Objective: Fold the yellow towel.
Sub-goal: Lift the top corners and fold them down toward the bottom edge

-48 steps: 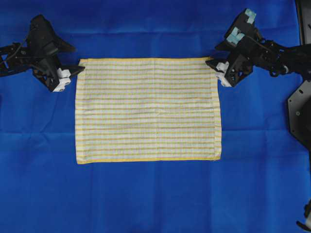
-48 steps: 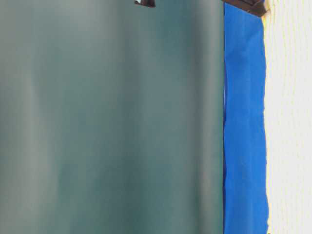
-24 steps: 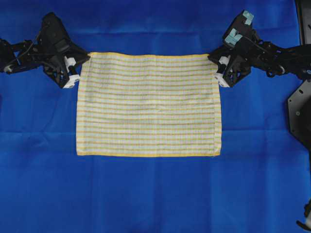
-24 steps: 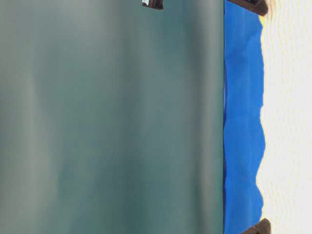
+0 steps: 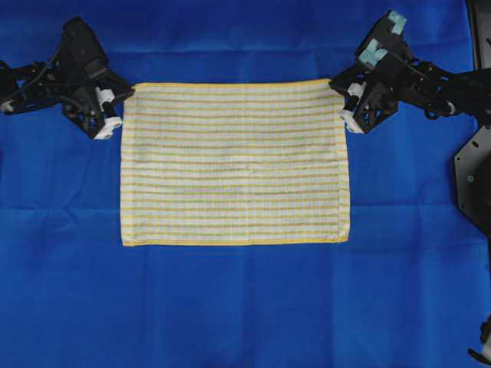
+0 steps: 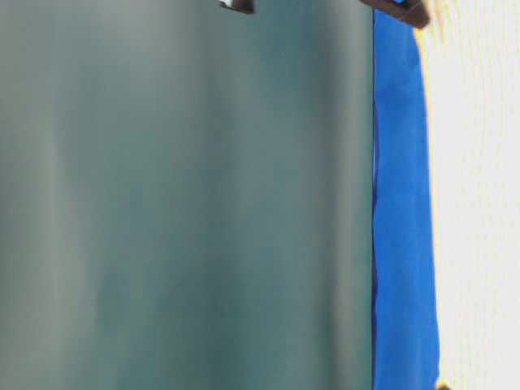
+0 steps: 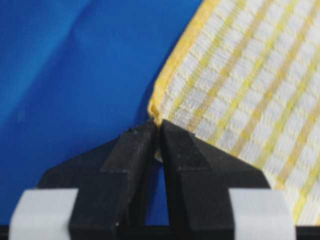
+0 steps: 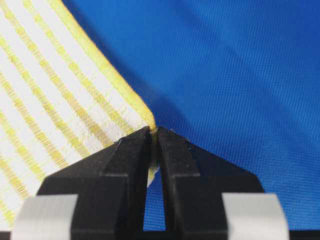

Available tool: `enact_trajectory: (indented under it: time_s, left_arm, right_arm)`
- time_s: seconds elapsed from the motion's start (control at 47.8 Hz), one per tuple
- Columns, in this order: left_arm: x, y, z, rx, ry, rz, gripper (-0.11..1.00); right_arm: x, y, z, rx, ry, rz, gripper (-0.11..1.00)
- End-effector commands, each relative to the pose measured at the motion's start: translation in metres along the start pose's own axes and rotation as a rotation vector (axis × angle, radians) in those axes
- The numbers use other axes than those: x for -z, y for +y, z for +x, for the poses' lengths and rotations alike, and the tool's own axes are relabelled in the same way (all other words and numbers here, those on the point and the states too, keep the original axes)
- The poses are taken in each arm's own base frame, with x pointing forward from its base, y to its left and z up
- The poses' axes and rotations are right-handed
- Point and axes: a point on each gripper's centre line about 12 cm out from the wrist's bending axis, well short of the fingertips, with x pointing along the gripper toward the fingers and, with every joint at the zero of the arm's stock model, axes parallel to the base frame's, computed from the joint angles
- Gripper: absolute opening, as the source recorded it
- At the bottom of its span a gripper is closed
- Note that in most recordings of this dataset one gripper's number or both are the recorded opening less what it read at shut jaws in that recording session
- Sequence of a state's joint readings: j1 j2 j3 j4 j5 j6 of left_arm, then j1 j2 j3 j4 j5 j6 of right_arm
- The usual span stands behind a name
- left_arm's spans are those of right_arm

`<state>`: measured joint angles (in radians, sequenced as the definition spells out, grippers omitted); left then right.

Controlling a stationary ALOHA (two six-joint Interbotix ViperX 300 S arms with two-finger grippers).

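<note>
The yellow towel (image 5: 234, 161), white with yellow and grey stripes and a yellow hem, lies spread in the middle of the blue cloth. Its far edge lies between the two arms. My left gripper (image 5: 127, 93) is shut on the towel's far left corner (image 7: 156, 112), and the black fingertips (image 7: 137, 145) pinch the hem. My right gripper (image 5: 337, 83) is shut on the far right corner (image 8: 150, 120) in the same way. In the table-level view the towel (image 6: 479, 195) fills the right side as a bright blurred sheet.
A large plain blue cloth (image 5: 245, 307) covers the table all round the towel. Black robot hardware (image 5: 472, 176) stands at the right edge. A dull green backdrop (image 6: 187, 195) fills most of the table-level view.
Both grippers have shut on the towel's far corners. The far edge has shifted toward the back; the near edge has stayed on the cloth.
</note>
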<state>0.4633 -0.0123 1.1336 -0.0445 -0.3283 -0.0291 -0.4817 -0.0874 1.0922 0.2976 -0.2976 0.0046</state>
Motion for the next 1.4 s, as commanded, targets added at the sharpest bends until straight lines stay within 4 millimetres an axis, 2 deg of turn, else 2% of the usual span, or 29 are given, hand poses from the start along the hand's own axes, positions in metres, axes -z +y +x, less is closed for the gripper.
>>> enact_trajectory:
  time_s: [0.0,0.272,0.733,0.879,1.047,1.214,1.382]
  left_arm:
    - [-0.014,0.000,-0.010,0.001,-0.044,-0.005,0.03]
    - [-0.032,-0.001,-0.036,0.009,-0.106,0.011,0.03]
    - [-0.037,-0.004,-0.042,0.015,-0.130,0.046,0.03]
    - [-0.036,-0.015,-0.048,0.049,-0.141,0.071,0.03]
    - [-0.035,-0.044,-0.063,0.139,-0.169,0.142,0.03]
    - [-0.028,-0.067,-0.081,0.227,-0.208,0.205,0.03]
    - [-0.016,-0.078,-0.093,0.285,-0.216,0.225,0.03]
  right_arm:
    - [-0.010,0.001,-0.009,-0.009,-0.039,0.018,0.05]
    - [-0.017,0.003,-0.022,-0.023,-0.071,0.030,0.05]
    - [-0.018,0.003,-0.024,-0.023,-0.075,0.051,0.05]
    - [-0.019,0.011,-0.032,-0.053,-0.083,0.051,0.05]
    - [-0.014,0.032,-0.050,-0.133,-0.071,0.050,0.05]
    - [-0.002,0.053,-0.072,-0.229,-0.066,0.040,0.05]
    - [0.014,0.073,-0.088,-0.326,-0.046,-0.005,0.05]
